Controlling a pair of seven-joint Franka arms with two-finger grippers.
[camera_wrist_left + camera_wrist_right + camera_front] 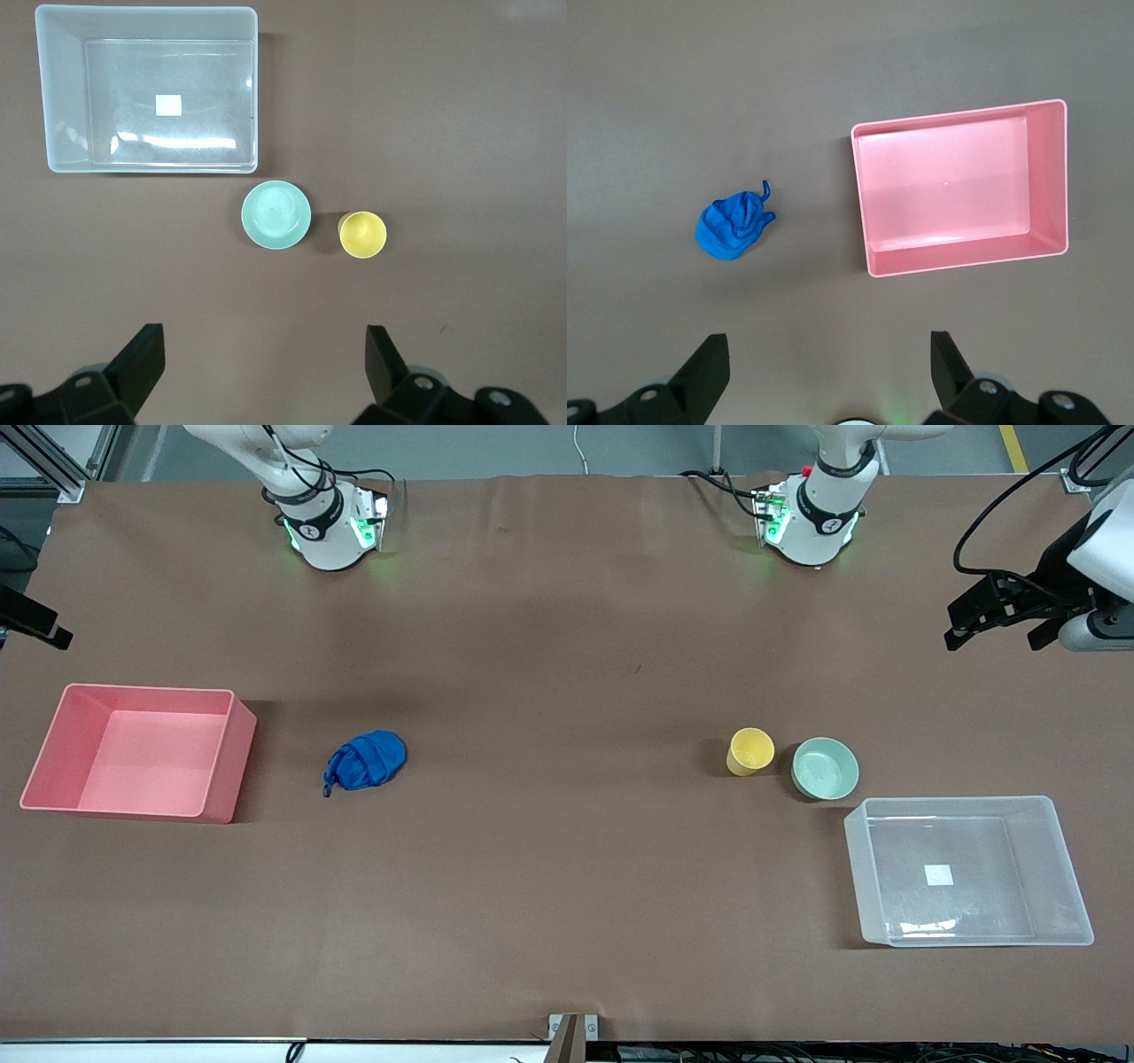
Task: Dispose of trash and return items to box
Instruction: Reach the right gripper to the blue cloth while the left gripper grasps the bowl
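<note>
Left gripper [264, 367] high over table, fingers spread wide, holding nothing; arm waits. Right gripper [830, 367] likewise up, fingers apart, empty.

Blue wad [365, 760] lies on brown table [549, 886] near pink bin [221, 757], toward right arm's end; long axis runs roughly along table, little loop pointing at bin.

Yellow cup [750, 750] upright, mouth up, just beside mint bowl [825, 768], not touching.

Clear tub [1067, 868] nearer front camera than bowl, toward left arm's end; long axis along table, white sticker [939, 875] on bottom.
</note>
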